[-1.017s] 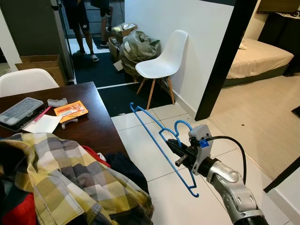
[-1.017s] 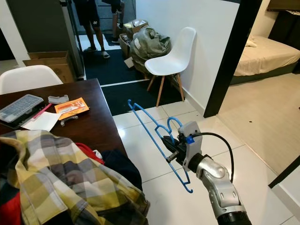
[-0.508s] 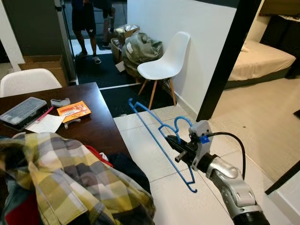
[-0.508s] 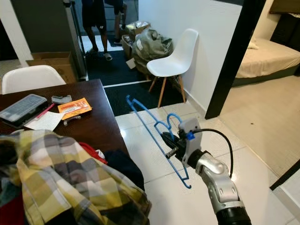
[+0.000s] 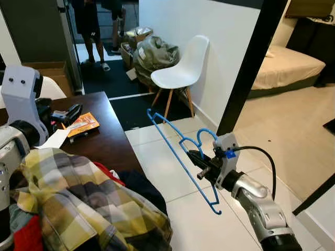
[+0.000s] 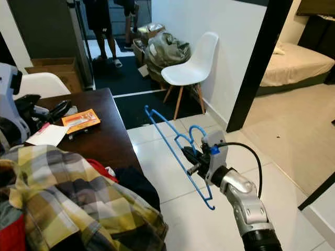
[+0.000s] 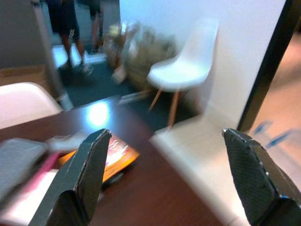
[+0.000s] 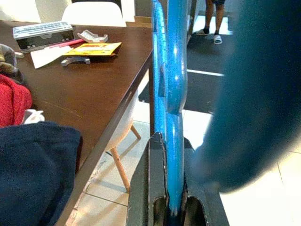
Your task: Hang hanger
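A blue plastic hanger (image 8: 175, 94) is held low over the tiled floor, right of the table, its hook (image 5: 205, 134) pointing up. My right gripper (image 5: 195, 164) is shut on it near the hook, both fingers clamped on the blue bar (image 8: 174, 179). My left gripper (image 5: 66, 114) is raised over the far part of the dark table (image 5: 112, 141). Its two black fingers (image 7: 80, 183) stand wide open with nothing between them. A yellow plaid shirt (image 5: 78, 204) lies heaped on the table's near end over red and dark blue clothes.
An orange packet (image 5: 84, 124) and paper lie on the table below the left gripper. A white chair (image 5: 180, 68) and stuffed bags (image 5: 154, 52) stand by the wall ahead. A person's legs (image 5: 91, 31) are in the doorway. A black post (image 5: 246, 63) edges the bedroom.
My left arm has risen into view on the left, above the table, hiding the grey case. The right gripper holds the hanger much as before. The camera shifted slightly.
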Robot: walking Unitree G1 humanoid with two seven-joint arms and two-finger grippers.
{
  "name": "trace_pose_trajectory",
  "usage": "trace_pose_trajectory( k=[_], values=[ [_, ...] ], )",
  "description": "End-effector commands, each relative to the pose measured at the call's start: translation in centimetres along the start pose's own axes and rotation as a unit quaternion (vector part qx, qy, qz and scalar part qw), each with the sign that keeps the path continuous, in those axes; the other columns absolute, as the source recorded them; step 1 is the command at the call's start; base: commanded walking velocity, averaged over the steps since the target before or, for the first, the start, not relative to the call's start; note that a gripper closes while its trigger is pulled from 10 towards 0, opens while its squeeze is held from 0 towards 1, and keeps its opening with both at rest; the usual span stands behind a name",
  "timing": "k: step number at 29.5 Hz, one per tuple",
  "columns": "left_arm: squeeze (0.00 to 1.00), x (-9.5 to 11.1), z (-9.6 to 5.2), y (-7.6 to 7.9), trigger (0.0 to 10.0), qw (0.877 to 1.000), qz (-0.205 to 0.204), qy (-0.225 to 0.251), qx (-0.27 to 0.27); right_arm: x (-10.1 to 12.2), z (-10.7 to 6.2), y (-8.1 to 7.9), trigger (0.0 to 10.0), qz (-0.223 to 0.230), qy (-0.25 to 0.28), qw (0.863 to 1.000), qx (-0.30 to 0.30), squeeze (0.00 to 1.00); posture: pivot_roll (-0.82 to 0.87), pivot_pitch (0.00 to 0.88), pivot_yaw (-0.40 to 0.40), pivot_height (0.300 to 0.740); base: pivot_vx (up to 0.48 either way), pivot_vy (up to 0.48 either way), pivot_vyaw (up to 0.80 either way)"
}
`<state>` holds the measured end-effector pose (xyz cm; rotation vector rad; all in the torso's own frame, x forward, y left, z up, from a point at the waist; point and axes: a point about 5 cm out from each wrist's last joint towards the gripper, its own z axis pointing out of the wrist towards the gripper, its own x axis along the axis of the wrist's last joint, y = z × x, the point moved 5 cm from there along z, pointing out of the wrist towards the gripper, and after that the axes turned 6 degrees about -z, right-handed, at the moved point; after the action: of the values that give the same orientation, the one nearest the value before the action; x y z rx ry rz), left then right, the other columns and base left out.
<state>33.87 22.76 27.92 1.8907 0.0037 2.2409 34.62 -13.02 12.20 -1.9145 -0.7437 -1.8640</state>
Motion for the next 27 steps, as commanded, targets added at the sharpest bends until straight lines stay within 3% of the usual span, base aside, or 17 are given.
trace_pose_trajectory(
  k=[1, 3, 5, 6, 7, 8, 12, 15, 22, 27],
  values=[
    [0.0, -0.5, 0.3, 1.2, 10.0, 1.0, -0.01, 0.0, -0.019, 0.5, 0.3, 0.1, 10.0, 0.001, 0.012, 1.0, -0.003, 0.0, 0.01, 0.0, -0.067, 0.74, -0.356, -0.322, 0.0],
    [0.0, -3.5, 1.1, 6.0, 10.0, 0.996, -0.062, -0.007, -0.062, 0.4, 0.5, 0.6, 10.0, -0.001, 0.011, 1.0, -0.023, 0.0, 0.01, 0.0, -0.064, 0.74, -0.354, -0.322, 0.0],
    [0.0, -3.5, 1.1, 6.0, 10.0, 0.996, -0.062, -0.007, -0.062, 0.4, 0.5, 0.6, 10.0, -0.001, 0.011, 1.0, -0.023, 0.0, 0.01, 0.0, -0.064, 0.74, -0.352, -0.322, 0.0],
    [0.0, -4.6, 1.1, 7.5, 10.0, 0.994, -0.071, -0.019, -0.076, 0.2, 0.5, 0.9, 10.0, -0.002, 0.01, 0.999, -0.034, 0.0, 0.01, 0.0, -0.064, 0.74, -0.352, -0.322, 0.0],
    [0.0, -4.6, 1.1, 7.5, 10.0, 0.994, -0.071, -0.019, -0.076, 0.2, 0.5, 0.9, 10.0, -0.002, 0.01, 0.999, -0.034, 0.0, 0.01, 0.0, -0.064, 0.74, -0.352, -0.322, 0.0],
    [0.0, -5.6, 0.9, 8.5, 10.0, 0.993, -0.076, -0.031, -0.087, 0.1, 0.2, 1.6, 10.0, -0.002, 0.01, 0.998, -0.055, 0.0, 0.0, 0.0, -0.062, 0.74, -0.352, -0.326, 0.0],
    [0.0, -6.3, 0.7, 9.0, 10.0, 0.992, -0.078, -0.041, -0.093, -0.1, -0.3, 2.6, 10.0, 0.0, 0.012, 0.997, -0.081, 0.0, 0.0, 0.0, -0.056, 0.74, -0.352, -0.323, 0.0],
    [0.0, -6.1, 0.7, 8.1, 10.0, 0.995, -0.052, -0.032, -0.082, 0.2, -0.9, 3.5, 10.0, 0.006, 0.023, 0.994, -0.106, 0.0, -0.01, 0.0, -0.055, 0.74, -0.355, -0.324, 0.0],
    [0.0, -6.3, 0.8, 8.1, 10.0, 0.996, -0.045, -0.022, -0.074, 0.1, -1.0, 3.7, 10.0, 0.008, 0.024, 0.993, -0.112, 0.0, -0.01, 0.0, -0.051, 0.74, -0.353, -0.326, 0.0],
    [0.0, -7.8, 0.3, 8.5, 10.0, 0.996, -0.031, -0.034, -0.072, -0.8, -1.5, 3.7, 10.0, 0.01, 0.015, 0.993, -0.119, 0.0, -0.02, 0.0, -0.044, 0.74, 0.0, 0.0, 0.0]
  ],
)
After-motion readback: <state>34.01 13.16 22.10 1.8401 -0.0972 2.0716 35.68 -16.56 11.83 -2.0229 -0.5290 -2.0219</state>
